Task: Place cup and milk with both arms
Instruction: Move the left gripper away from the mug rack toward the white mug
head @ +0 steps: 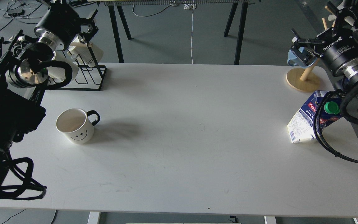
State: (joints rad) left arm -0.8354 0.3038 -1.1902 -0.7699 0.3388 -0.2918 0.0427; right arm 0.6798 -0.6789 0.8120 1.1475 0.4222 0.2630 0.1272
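The cup point(75, 126), white with a black handle and a smiley face, stands upright on the left part of the white table point(191, 124), handle pointing right. The milk point(305, 123), a blue and white carton with a green cap point(332, 108), stands near the right edge, partly behind my right arm's black cables. My left gripper point(92, 23) hangs open high over the back left corner, far from the cup. My right gripper point(294, 43) is open at the back right, above the milk, with a blue mug point(294, 61) right by its fingers.
A black wire rack point(89, 77) holding white lettered mugs point(89, 57) stands at the back left. A wooden mug tree with a round base point(303, 82) stands at the back right. Black trestle legs point(239, 31) rise behind the table.
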